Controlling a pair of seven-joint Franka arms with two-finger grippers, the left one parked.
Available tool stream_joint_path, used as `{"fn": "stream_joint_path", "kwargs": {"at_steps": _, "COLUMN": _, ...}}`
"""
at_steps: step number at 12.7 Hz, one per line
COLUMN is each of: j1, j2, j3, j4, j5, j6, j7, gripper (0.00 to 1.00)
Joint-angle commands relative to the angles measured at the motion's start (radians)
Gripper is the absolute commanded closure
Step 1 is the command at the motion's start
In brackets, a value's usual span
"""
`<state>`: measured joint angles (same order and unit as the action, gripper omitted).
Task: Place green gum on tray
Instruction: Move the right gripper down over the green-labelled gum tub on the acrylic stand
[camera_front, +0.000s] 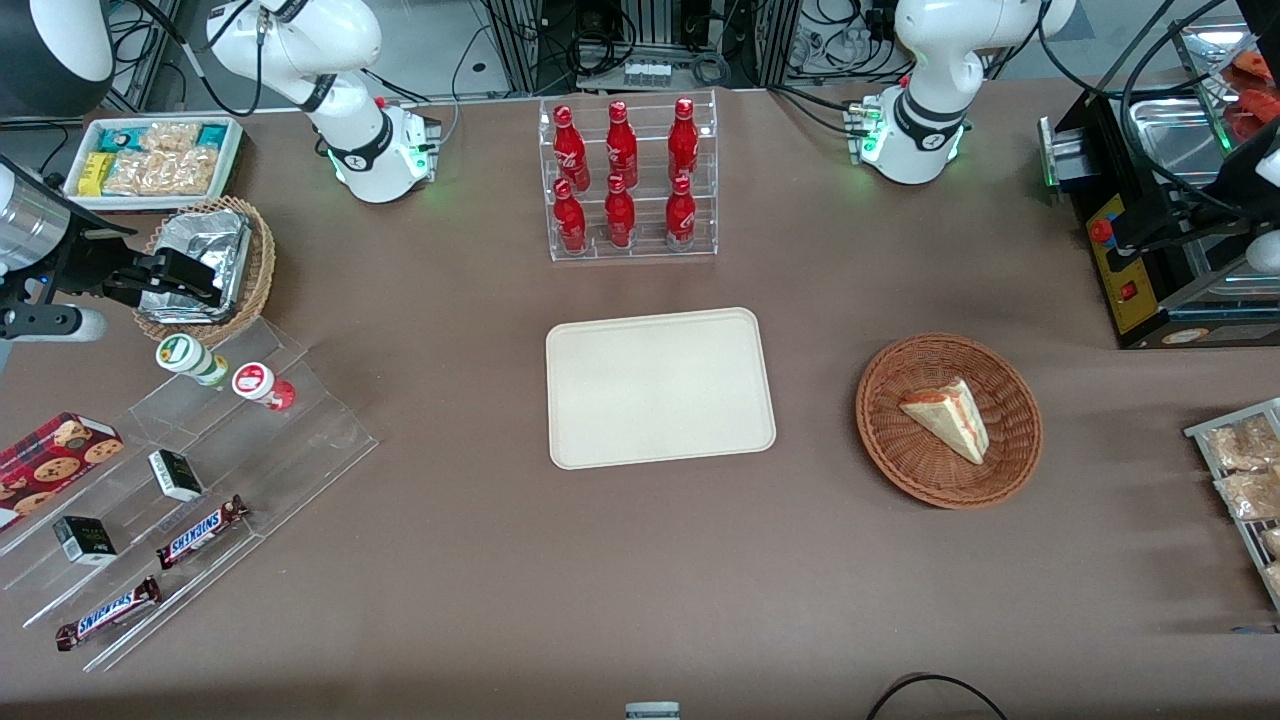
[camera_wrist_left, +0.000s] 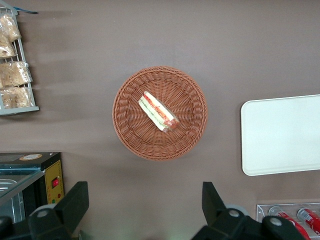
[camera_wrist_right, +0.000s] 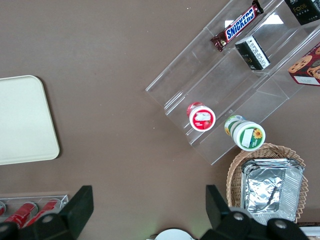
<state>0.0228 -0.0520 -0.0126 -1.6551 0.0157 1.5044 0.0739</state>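
Green gum (camera_front: 186, 358): a small white bottle with a green-rimmed lid, standing on the top step of the clear plastic stand (camera_front: 190, 480), toward the working arm's end of the table. In the right wrist view (camera_wrist_right: 245, 133) its lid faces the camera.
Red gum (camera_front: 261, 385): the like bottle with a red lid, just beside the green one on the next step down, apart from it but close enough to crowd a grasp.
Why the stand: its steps keep each snack upright and separate, so the bottle can be taken from above.
Tray (camera_front: 660, 386): cream and flat, bare, at the middle of the table, well apart from the stand. Its low rim should let a bottle be set down without lifting high.
Gripper (camera_front: 168, 282): above the wicker basket holding the foil container (camera_front: 205, 265), near the green gum but not yet over it.
Fingers (camera_wrist_right: 80, 207): spread wide and holding nothing, touching nothing.
Step in hand: as I judge it, the approach; the gum is not yet grasped and nothing of the task is done.
Next move needs: centring the open fingers over the green lid and coming down clear of the red bottle.
Risk: a finger could knock the red gum over.
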Motion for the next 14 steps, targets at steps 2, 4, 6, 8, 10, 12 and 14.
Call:
{"fn": "stream_joint_path", "kwargs": {"at_steps": 2, "j1": 0.016, "j2": -0.009, "j3": -0.001, "j4": -0.005, "j5": -0.014, "j6": 0.000, "j7": 0.007, "gripper": 0.00}}
{"fn": "stream_joint_path", "kwargs": {"at_steps": 4, "j1": 0.017, "j2": -0.006, "j3": -0.003, "j4": -0.012, "j5": -0.010, "j6": -0.038, "j7": -0.009, "gripper": 0.00}}
{"fn": "stream_joint_path", "kwargs": {"at_steps": 6, "j1": 0.017, "j2": -0.005, "j3": -0.001, "j4": -0.049, "j5": -0.010, "j6": -0.018, "j7": -0.011, "gripper": 0.00}}
{"fn": "stream_joint_path", "kwargs": {"at_steps": 8, "j1": 0.019, "j2": -0.022, "j3": -0.004, "j4": -0.133, "j5": -0.019, "j6": 0.051, "j7": -0.108, "gripper": 0.00}}
{"fn": "stream_joint_path", "kwargs": {"at_steps": 10, "j1": -0.009, "j2": -0.041, "j3": -0.023, "j4": -0.205, "j5": -0.025, "j6": 0.126, "j7": -0.294, "gripper": 0.00}}
{"fn": "stream_joint_path", "kwargs": {"at_steps": 12, "j1": -0.059, "j2": -0.083, "j3": -0.032, "j4": -0.302, "j5": -0.026, "j6": 0.222, "j7": -0.501, "gripper": 0.00}}
{"fn": "stream_joint_path", "kwargs": {"at_steps": 14, "j1": -0.119, "j2": -0.120, "j3": -0.032, "j4": -0.405, "j5": -0.025, "j6": 0.340, "j7": -0.694, "gripper": 0.00}}
